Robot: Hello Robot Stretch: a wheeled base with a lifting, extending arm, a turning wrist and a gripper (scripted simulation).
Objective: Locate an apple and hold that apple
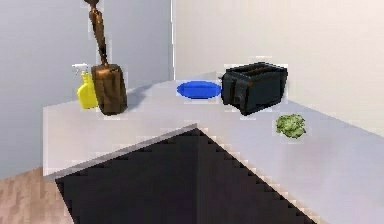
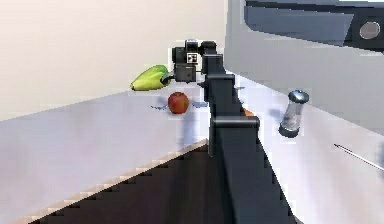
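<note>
You see the pincer (image 2: pixel 184 72) in the upper middle of the frame, with the red apple (image 2: pixel 178 102) on the surface (image 2: pixel 80 140) just below it. You cannot tell whether it holds anything.

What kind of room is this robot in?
Most likely a kitchen: a pale corner countertop carries a black toaster and a blue plate, and a red apple lies on a counter.

Pale grey L-shaped counter (image 1: pixel 150 125) wraps inner corner, dark cabinet fronts (image 1: pixel 170 185) beneath. Forward view's left: blue-grey wall (image 1: pixel 40 40); right: cream wall (image 1: pixel 300 30). Bottom left: wood floor (image 1: pixel 22 200). Arm side view: beige wall (image 2: pixel 80 40) behind counter, grey appliance (image 2: pixel 300 45) upper right.
</note>
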